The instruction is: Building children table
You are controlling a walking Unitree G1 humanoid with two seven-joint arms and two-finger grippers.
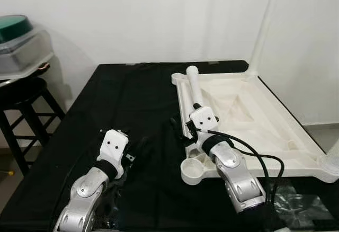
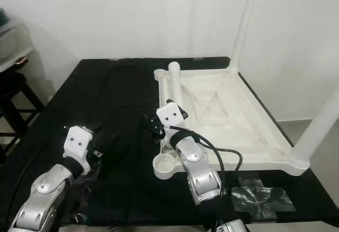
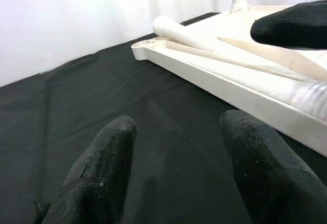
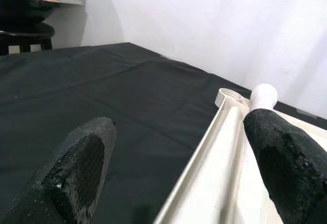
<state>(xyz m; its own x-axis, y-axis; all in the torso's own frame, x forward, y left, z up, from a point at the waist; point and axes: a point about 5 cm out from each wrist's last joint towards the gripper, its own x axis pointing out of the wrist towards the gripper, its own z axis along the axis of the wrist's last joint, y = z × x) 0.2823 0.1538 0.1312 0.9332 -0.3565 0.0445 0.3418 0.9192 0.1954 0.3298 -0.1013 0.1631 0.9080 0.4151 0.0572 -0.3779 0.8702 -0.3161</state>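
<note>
A white child's tabletop [image 1: 265,121] lies upside down on the right half of the black table [image 1: 132,99]. One white leg [image 1: 263,30] stands upright at its far right corner and another [image 2: 318,131] at its near right corner. A loose leg [image 1: 194,86] lies inside along the tabletop's left rim, and an empty round socket [image 1: 194,169] shows at the near left corner. My right gripper [image 1: 185,114] is open and straddles that left rim [image 4: 204,147], one finger over the black table and one over the tabletop. My left gripper [image 1: 139,148] is open, low over the black table, holding nothing.
A black stool [image 1: 24,91] at the left carries a clear bin with a green lid [image 1: 18,41]. Crumpled clear plastic [image 1: 296,200] lies at the table's front right. A black cable [image 1: 265,160] loops over my right arm. A white wall stands behind.
</note>
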